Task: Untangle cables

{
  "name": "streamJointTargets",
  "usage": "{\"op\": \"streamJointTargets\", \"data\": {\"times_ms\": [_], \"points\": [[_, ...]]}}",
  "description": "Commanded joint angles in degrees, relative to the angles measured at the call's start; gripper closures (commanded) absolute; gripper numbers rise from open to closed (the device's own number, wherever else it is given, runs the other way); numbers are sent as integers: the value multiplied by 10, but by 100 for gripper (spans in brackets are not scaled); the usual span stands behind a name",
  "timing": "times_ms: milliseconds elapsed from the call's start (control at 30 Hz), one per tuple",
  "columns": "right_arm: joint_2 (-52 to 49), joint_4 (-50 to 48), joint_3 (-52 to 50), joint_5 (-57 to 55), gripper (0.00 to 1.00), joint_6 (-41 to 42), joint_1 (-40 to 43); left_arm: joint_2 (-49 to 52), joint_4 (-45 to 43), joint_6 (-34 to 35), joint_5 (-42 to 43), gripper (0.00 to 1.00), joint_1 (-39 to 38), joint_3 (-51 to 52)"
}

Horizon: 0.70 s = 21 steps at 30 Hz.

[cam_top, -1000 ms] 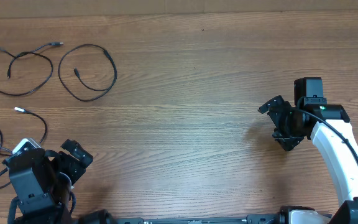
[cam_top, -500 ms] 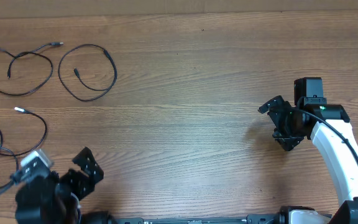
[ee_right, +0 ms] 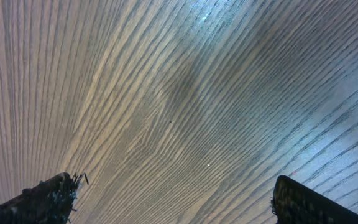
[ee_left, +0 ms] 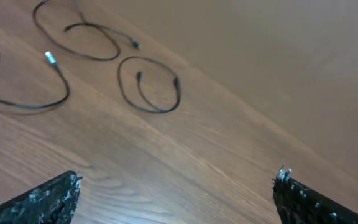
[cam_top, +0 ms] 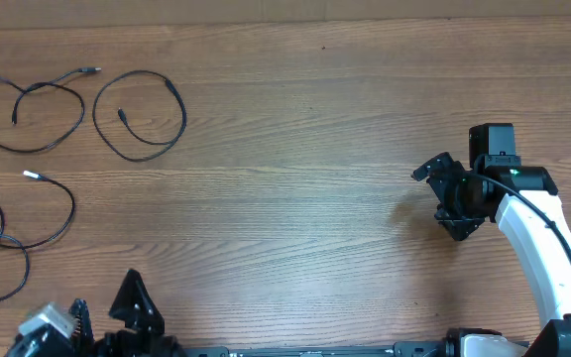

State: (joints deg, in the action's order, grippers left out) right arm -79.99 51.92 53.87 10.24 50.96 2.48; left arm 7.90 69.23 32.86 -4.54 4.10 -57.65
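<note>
Overhead: three thin black cables lie apart from one another at the far left of the wooden table [cam_top: 295, 149]. The looped cable [cam_top: 67, 75] sits in the top-left corner, and the round cable [cam_top: 183, 117] curls just beside it on the right. The silver-tipped cable [cam_top: 71, 206] lies below them and trails toward the table's left edge. The left gripper [cam_top: 105, 309] is at the bottom-left edge, jaws spread wide, near the silver-tipped cable but holding nothing. The right gripper [cam_top: 436, 198] hangs over bare wood on the right side, well apart from the cables, jaws wide and empty.

Left wrist: the two fingertips stand far apart at the lower corners, with all three cords on the wood beyond them.

Right wrist: the widely spread fingertips frame only wood grain and a soft shadow
</note>
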Motion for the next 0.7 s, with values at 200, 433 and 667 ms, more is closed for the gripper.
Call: {"op": "streamJointTargets", "data": {"times_ms": [200, 433, 667], "points": [[7, -2, -2, -3, 0, -4, -2, -66, 13, 5, 1, 1, -12, 3], [7, -2, -2, -4, 0, -4, -2, -77, 71, 5, -2, 0, -12, 3], [7, -2, -3, -3, 0, -4, -2, -77, 42, -47, -50, 1, -39, 23]]}}
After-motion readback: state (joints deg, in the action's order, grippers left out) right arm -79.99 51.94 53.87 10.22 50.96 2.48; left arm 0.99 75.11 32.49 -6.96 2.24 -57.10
